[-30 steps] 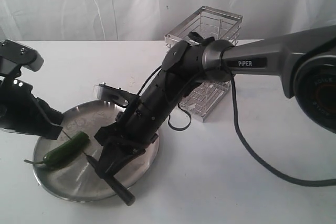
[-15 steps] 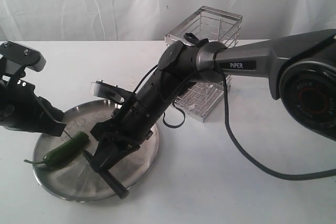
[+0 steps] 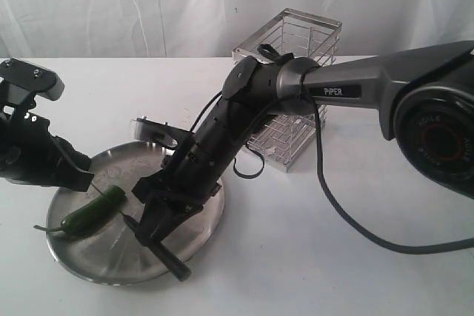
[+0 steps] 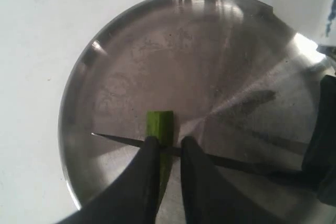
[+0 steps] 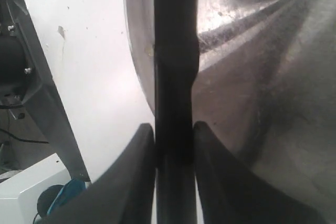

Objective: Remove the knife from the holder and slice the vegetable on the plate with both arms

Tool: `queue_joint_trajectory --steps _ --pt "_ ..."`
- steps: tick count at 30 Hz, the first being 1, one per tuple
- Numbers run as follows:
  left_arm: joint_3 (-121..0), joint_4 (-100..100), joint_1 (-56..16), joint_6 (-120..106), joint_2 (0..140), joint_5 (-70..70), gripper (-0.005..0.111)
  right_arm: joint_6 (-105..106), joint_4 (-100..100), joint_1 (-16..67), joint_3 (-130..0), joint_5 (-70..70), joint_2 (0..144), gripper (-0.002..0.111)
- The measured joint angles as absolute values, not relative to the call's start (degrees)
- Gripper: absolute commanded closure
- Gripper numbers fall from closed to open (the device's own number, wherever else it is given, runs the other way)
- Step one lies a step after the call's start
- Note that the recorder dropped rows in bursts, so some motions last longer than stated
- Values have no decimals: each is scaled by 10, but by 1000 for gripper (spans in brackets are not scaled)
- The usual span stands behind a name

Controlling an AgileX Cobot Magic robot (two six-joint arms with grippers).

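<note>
White table (image 3: 296, 275); holder (image 3: 304, 38) exterior-view only

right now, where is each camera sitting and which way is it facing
Exterior: off the arms, looking down at a slant on the plate and holder; the left gripper and right gripper both show.
Left wrist: on the left arm, looking down past its gripper at the pepper; its two fingers and the right gripper show.
Right wrist: on the right arm, looking along the knife; its fingers show, clamped on it.
Shared: both wrist views see the knife and plate.
</note>
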State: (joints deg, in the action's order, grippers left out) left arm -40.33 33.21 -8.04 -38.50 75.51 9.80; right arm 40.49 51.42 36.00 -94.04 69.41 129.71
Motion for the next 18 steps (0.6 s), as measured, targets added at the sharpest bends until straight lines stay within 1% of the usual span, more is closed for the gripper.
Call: queue_joint_trajectory --steps 8,12,18 --pt "-403 333 -80 -385 755 101 85 384 486 360 -940 695 1297 108" --pt "-403 333 -80 -385 755 101 85 345 425 360 -940 695 1297 108" --pt "-403 342 -80 -385 755 102 85 334 398 360 -941 701 1295 108"
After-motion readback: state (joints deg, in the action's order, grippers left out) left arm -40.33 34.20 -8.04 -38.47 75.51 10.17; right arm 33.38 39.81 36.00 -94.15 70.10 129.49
